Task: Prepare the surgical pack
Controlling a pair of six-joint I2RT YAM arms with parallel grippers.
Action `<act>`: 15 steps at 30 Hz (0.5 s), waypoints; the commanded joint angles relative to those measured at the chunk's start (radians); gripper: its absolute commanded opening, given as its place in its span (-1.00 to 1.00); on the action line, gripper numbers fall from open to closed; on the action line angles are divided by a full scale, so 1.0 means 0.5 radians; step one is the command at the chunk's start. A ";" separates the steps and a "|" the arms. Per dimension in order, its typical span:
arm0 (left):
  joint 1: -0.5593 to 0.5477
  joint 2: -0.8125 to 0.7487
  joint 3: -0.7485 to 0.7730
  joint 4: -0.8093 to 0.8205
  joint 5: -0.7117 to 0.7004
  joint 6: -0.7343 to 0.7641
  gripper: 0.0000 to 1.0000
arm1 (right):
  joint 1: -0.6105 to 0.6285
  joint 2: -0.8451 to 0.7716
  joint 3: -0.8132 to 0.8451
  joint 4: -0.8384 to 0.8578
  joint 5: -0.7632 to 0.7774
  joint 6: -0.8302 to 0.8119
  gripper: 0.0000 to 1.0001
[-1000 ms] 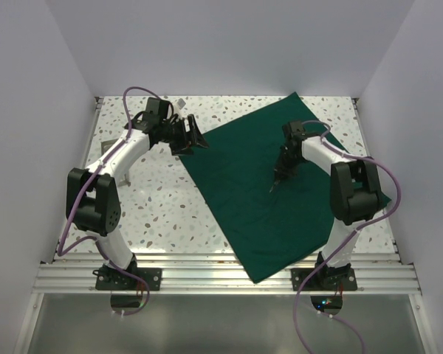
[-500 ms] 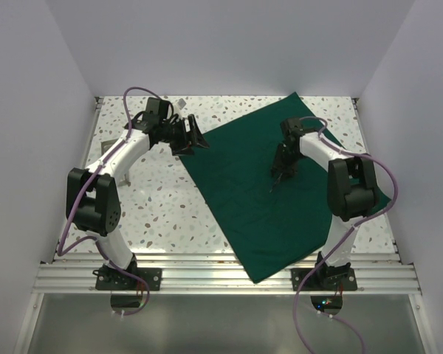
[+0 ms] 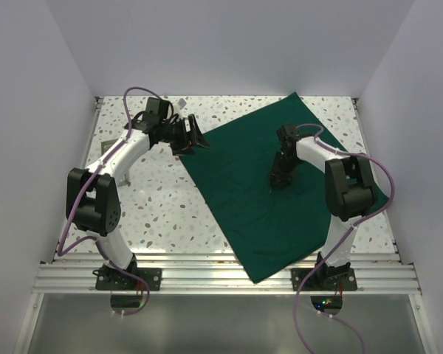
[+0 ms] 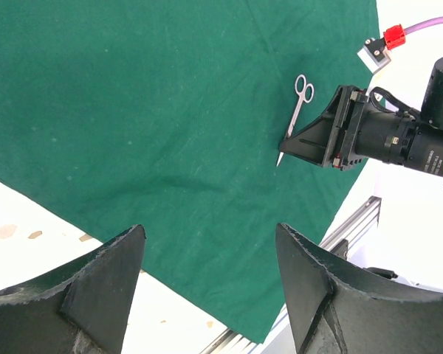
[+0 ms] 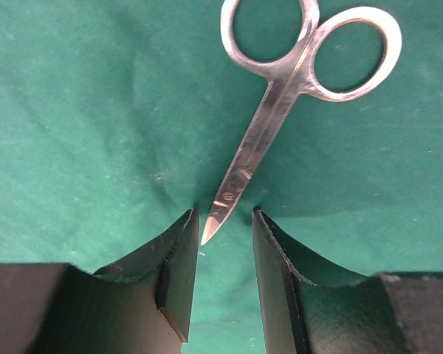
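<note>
The dark green drape (image 3: 244, 184) of the surgical pack lies spread flat as a big tilted square on the table. A pair of silver scissors (image 5: 280, 96) lies on it, rings away from the right wrist camera, and also shows in the left wrist view (image 4: 295, 114). My right gripper (image 5: 225, 228) is open and pressed down on the cloth. The scissors' tip sits between its fingers without touching them. From above, the right gripper (image 3: 279, 179) is at the drape's middle. My left gripper (image 3: 196, 136) hovers open and empty over the drape's left edge (image 4: 210, 243).
The speckled white table (image 3: 155, 199) shows to the left of the drape. An aluminium rail (image 3: 221, 276) runs along the near edge, and white walls close in the sides and back. The drape's near corner hangs over the rail.
My right gripper has opened around the tip of the scissors, which already lay on the drape. Its arm shifted slightly left. The left arm has not moved.
</note>
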 commanded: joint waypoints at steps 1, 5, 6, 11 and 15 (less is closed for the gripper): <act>0.011 0.010 0.011 0.058 0.064 0.028 0.50 | 0.041 -0.084 -0.028 -0.002 -0.020 0.053 -0.22; 0.011 0.007 0.005 0.058 0.067 0.031 0.50 | 0.080 -0.007 -0.025 0.041 -0.002 0.084 -0.23; 0.011 0.004 -0.001 0.058 0.061 0.034 0.50 | 0.077 0.027 -0.013 0.032 0.001 0.090 -0.24; 0.011 -0.015 -0.017 0.058 0.061 0.037 0.51 | 0.081 0.168 0.036 -0.069 0.072 0.151 -0.30; 0.015 -0.030 -0.041 0.062 0.058 0.037 0.51 | 0.081 0.248 0.079 -0.174 0.158 0.130 -0.45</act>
